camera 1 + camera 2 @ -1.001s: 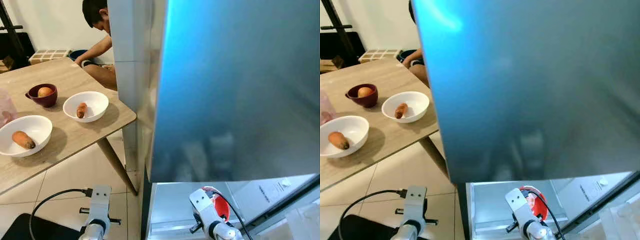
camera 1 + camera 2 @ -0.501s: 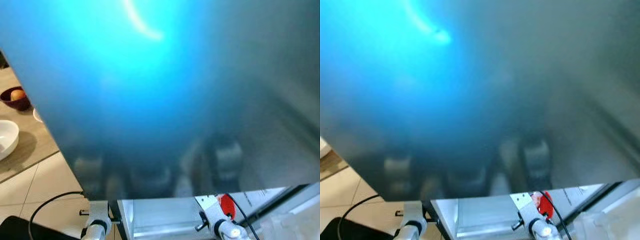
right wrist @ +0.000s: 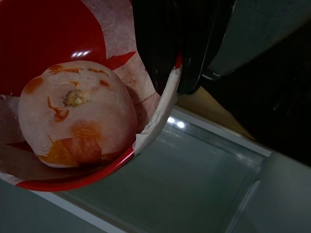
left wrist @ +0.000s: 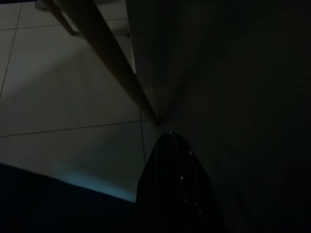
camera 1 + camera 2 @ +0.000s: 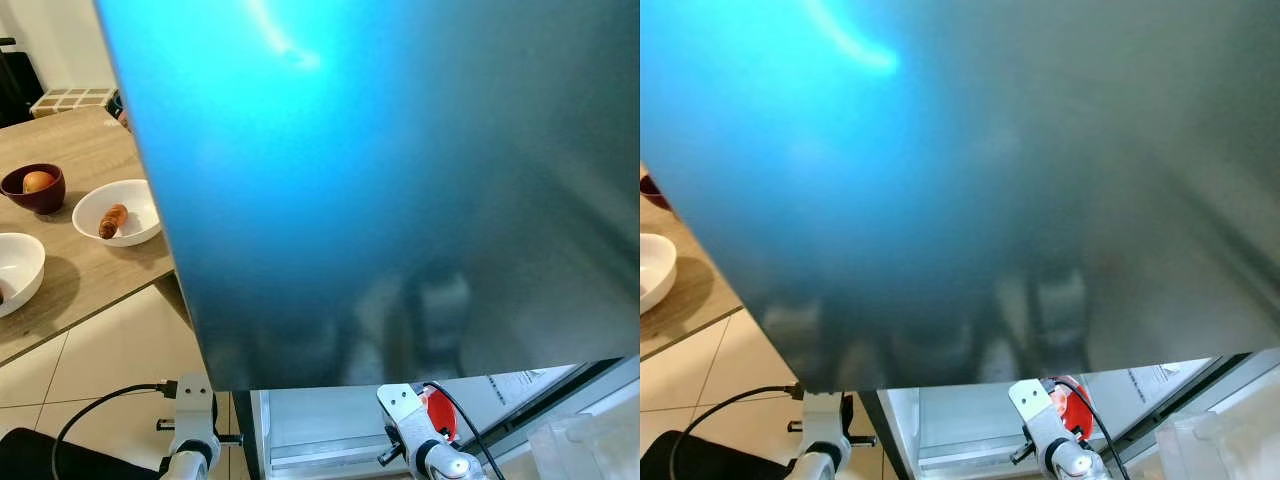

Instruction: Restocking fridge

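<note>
On the wooden table (image 5: 70, 270) at far left sit a maroon bowl (image 5: 33, 190) and two white bowls, one (image 5: 118, 212) holding a carrot (image 5: 112, 220). The left gripper (image 4: 176, 184) hangs low over floor tiles, fingers pressed together. A blue-grey fridge door (image 5: 400, 180) looms centre. At right, the right gripper (image 3: 182, 46) pinches the rim of a red bowl (image 3: 63, 53) holding a pale fruit (image 3: 77, 114), above a glass fridge shelf (image 3: 170, 179).
</note>
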`<state>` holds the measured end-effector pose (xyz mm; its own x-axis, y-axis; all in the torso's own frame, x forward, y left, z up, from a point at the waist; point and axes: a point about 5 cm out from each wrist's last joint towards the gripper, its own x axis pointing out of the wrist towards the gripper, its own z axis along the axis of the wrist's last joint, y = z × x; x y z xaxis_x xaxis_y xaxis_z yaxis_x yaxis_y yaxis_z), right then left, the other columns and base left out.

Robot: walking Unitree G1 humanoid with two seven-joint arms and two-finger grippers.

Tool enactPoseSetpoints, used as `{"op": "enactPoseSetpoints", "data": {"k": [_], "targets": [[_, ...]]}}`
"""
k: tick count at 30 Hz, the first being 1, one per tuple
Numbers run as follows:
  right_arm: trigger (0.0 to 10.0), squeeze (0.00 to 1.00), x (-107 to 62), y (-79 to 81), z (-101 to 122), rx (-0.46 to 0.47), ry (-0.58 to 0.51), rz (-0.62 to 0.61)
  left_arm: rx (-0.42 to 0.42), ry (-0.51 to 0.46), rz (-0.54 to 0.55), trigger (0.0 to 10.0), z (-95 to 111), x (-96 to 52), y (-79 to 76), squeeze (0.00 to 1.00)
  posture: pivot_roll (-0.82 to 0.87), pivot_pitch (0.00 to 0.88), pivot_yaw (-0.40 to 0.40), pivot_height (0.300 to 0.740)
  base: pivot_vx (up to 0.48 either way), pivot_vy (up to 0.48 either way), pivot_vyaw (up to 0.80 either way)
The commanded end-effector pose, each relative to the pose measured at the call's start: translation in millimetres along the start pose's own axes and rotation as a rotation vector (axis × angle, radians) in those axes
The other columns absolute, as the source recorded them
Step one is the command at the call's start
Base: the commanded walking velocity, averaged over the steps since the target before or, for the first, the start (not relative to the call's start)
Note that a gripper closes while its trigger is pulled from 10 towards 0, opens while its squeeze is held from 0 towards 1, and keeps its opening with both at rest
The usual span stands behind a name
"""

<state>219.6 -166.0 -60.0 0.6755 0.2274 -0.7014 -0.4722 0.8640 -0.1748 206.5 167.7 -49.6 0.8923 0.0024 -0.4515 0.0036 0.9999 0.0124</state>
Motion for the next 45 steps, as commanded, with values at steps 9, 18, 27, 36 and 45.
{"op": "enactPoseSetpoints", "data": {"k": [9, 18, 27, 36, 45], "targets": [[10.0, 0.0, -1.6, -1.2, -3.5, -0.015, 0.009, 0.009, -0.017, 0.06, 0.03, 10.0, -20.5, -15.3, 14.2, 0.0, -0.09, 0.065, -0.046, 0.72, 0.0, 0.0, 0.0], [10.0, 0.0, -1.8, 0.0, -4.8, -0.016, 0.014, 0.011, -0.029, 0.05, 0.006, 10.0, -18.6, -14.0, 8.5, 0.0, -0.09, 0.06, -0.045, 0.72, -0.027, 0.0, 0.0], [10.0, 0.0, -2.3, -0.4, -5.9, -0.016, 0.016, 0.007, -0.023, 0.054, -0.003, 10.0, -17.6, -12.4, 7.3, 0.0, -0.1, 0.052, -0.04, 0.72, -0.203, 0.0, 0.0], [10.0, 0.0, -2.3, -0.5, -5.9, -0.017, 0.016, 0.007, -0.014, 0.063, -0.002, 10.0, -18.1, -12.0, 7.1, 0.0, -0.1, 0.054, -0.042, 0.72, 0.0, 0.0, 0.0], [10.0, 0.0, -2.1, -1.1, -5.1, -0.019, 0.014, 0.007, -0.022, 0.063, -0.009, 10.0, -18.4, -12.1, 5.5, 0.0, -0.1, 0.058, -0.043, 0.72, 0.0, 0.0, 0.0]]}}
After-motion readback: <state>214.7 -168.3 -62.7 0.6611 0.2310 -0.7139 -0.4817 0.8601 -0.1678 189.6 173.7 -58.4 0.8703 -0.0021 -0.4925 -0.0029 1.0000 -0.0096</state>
